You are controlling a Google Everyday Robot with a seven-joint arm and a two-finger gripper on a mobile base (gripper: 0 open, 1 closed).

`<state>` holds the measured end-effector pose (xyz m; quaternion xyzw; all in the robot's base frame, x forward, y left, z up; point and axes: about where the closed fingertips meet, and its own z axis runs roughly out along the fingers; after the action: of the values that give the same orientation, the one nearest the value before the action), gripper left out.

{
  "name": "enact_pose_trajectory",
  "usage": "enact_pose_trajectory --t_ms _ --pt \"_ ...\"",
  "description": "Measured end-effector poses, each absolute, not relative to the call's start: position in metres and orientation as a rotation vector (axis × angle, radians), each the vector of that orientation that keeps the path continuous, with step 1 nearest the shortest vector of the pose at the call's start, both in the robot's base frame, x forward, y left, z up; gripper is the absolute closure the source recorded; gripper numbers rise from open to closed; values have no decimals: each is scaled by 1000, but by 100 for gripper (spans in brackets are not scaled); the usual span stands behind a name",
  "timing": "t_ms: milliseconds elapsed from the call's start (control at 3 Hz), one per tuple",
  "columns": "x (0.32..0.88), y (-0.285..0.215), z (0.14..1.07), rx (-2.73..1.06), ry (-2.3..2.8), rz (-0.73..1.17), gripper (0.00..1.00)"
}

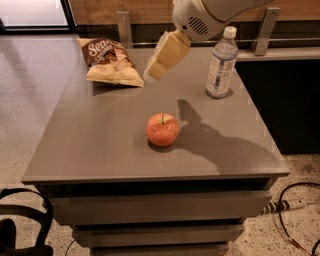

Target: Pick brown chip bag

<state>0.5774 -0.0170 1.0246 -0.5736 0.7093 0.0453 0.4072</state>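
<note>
Arm (pixel 210 15) cut off by top edge; gripper (pixel 154 70) above far part of table (pixel 100 145), just right of brown chip bag (pixel 107 62). Bag's small print unreadable, bottle (pixel 221 62) label blurred. Black object (pixel 20 225) near left and cable (pixel 295 220) near right cut by edges
</note>
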Motion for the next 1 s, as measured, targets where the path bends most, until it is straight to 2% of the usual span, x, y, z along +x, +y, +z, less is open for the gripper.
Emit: enact_pose_trajectory --t_ms 333,667,1000 --pt "621 -13 994 -1347 1871 194 0" --pt "625 -7 994 -1353 1866 200 0" --pt "645 20 985 -1357 1858 220 0"
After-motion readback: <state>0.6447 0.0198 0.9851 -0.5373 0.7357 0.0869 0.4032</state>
